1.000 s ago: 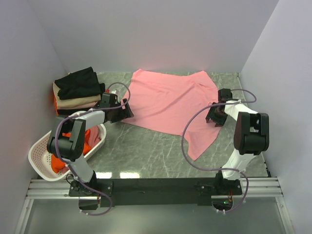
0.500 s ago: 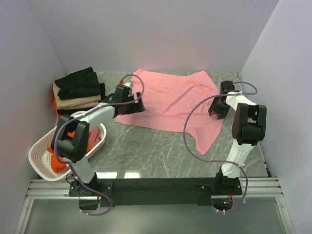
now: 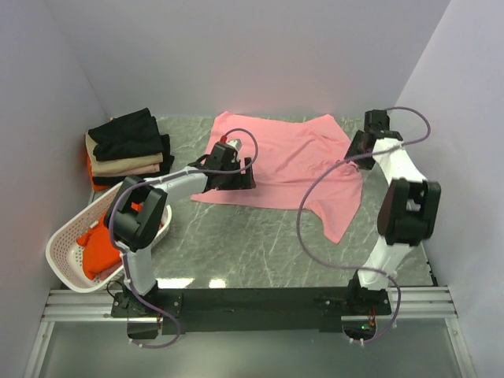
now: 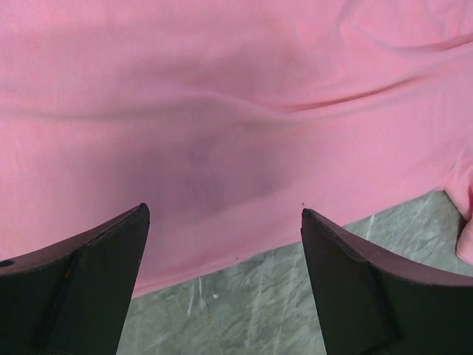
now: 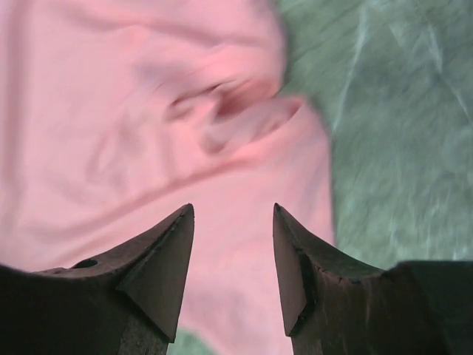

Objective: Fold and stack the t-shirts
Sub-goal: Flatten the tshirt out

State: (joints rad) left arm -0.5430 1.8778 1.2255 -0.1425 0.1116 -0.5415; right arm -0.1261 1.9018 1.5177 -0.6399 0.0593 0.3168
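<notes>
A light pink t-shirt (image 3: pixel 287 161) lies spread on the grey marble table, one sleeve trailing toward the front right. My left gripper (image 3: pixel 244 178) is open and empty above the shirt's near hem; in the left wrist view the pink cloth (image 4: pixel 236 111) fills the top and its edge runs between the fingers. My right gripper (image 3: pixel 356 148) is open and empty over the shirt's right side; the right wrist view shows wrinkled pink cloth (image 5: pixel 148 133) under it. Folded black (image 3: pixel 126 134) and beige (image 3: pixel 126 167) shirts are stacked at the back left. An orange-red shirt (image 3: pixel 106 248) lies in the basket.
A white perforated basket (image 3: pixel 67 236) stands at the left front beside the left arm's base. White walls close the back and both sides. Bare marble table (image 3: pixel 252 244) lies in front of the pink shirt. The right arm's cable (image 3: pixel 303 228) loops over the table.
My left gripper has moved right along the shirt's near edge. My right gripper has moved back toward the far right corner of the shirt. The shirt's front right sleeve has drawn in a little.
</notes>
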